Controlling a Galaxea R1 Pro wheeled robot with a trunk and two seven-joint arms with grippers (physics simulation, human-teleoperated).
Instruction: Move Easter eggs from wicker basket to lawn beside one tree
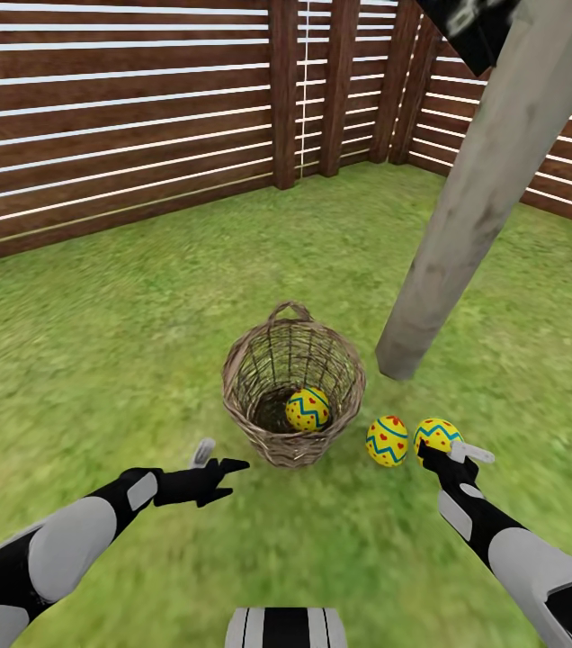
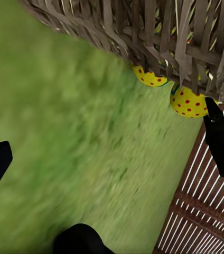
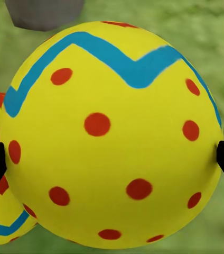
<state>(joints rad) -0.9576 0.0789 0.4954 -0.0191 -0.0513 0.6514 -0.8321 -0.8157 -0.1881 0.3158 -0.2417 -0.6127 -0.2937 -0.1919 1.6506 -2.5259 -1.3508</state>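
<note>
Now two eggs out on lawn (image 1: pixel 97 360) by tree (image 1: pixel 466 225): one (image 1: pixel 387 440) resting free, second (image 1: pixel 437 436) between right gripper (image 1: pixel 443 457) jaws, clamped or not, can't tell; third (image 1: pixel 308 409) waits in basket (image 1: pixel 259 360); left gripper (image 1: pixel 223 477) jaws apart, empty

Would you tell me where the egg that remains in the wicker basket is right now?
In the head view, that egg lies at the bottom of the wicker basket, left of the two eggs on the lawn near the tree trunk.

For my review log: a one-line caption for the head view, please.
One egg remains in the wicker basket; right gripper at one of two beside the tree.
</note>
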